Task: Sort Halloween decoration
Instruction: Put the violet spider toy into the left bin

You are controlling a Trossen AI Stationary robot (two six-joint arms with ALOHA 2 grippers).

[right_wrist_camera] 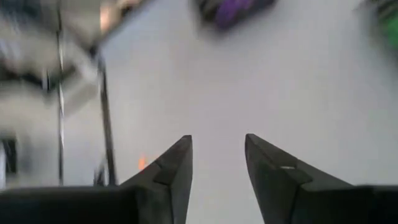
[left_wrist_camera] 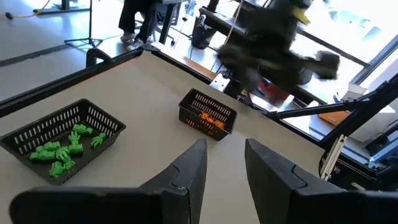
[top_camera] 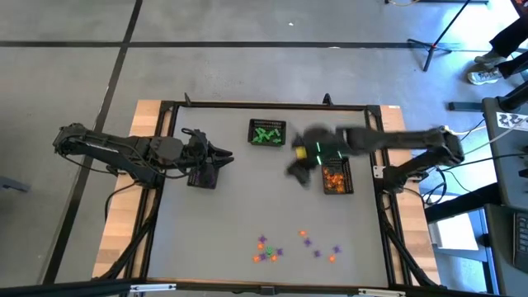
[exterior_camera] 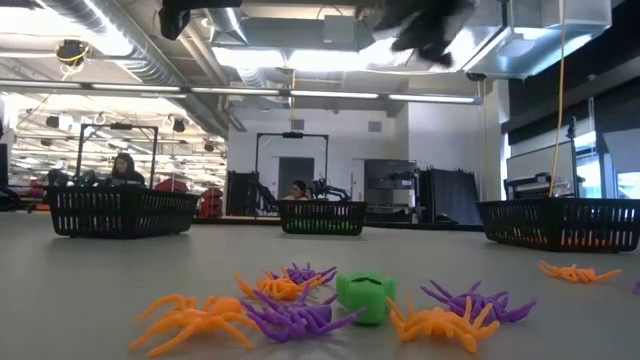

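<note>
The Halloween decoration pieces, small orange and purple spiders [top_camera: 266,247] and a green piece [exterior_camera: 365,297], lie loose on the grey table near its front edge. More green pieces [left_wrist_camera: 62,149] fill the far mesh basket [top_camera: 268,133], and orange ones [left_wrist_camera: 208,117] lie in the right basket [top_camera: 337,177]. My left gripper [left_wrist_camera: 225,144] hovers open and empty over the left basket [top_camera: 202,176]. My right gripper [right_wrist_camera: 217,138], blurred in the high view [top_camera: 297,169], hangs open and empty above the table, just left of the orange basket.
A black frame [top_camera: 272,105] runs around the table. The middle of the grey tabletop [top_camera: 247,206] between the baskets and the loose pieces is bare. People sit in the room far behind the table [exterior_camera: 125,168].
</note>
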